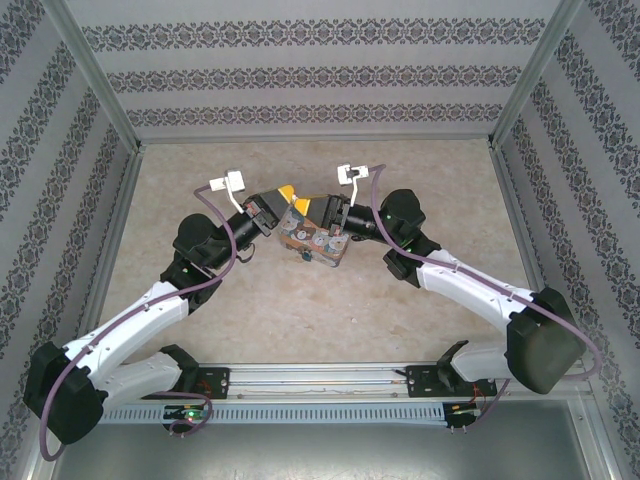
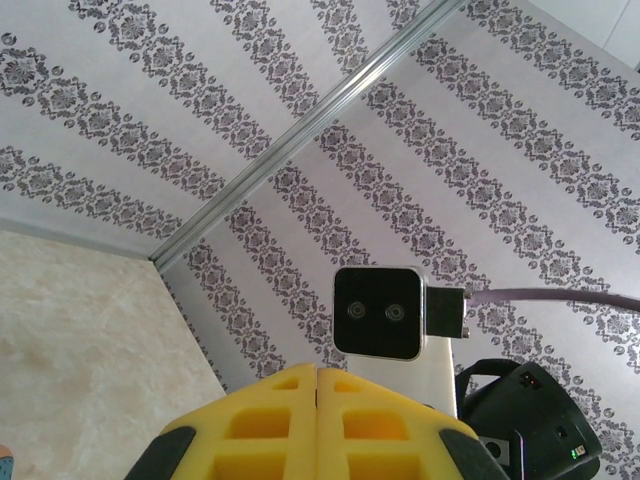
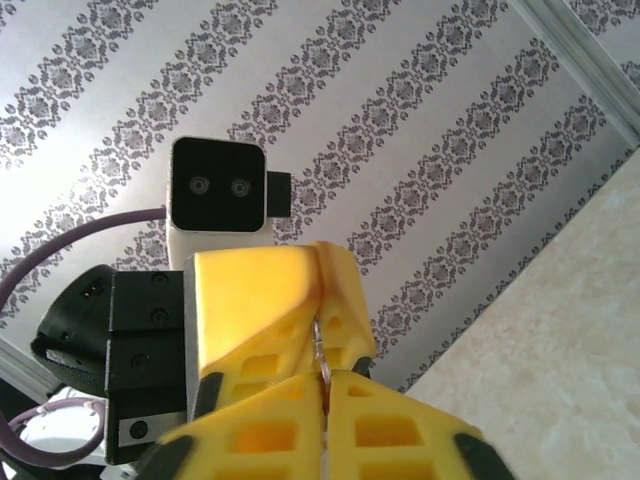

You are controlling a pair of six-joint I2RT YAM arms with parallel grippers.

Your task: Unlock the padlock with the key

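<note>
Grey damask-striped walls [image 1: 320,80], aluminium corner posts [image 1: 90,70], beige mottled tabletop [image 1: 300,310], soft even light.

Bright, even light (near fingers blurred)

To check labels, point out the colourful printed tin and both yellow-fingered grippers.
colourful printed tin [image 1: 320,244], top view, top face.
left gripper [image 2: 318,378], left wrist view, fingertip seam.
right gripper [image 3: 326,385], right wrist view, fingertip seam.
</note>
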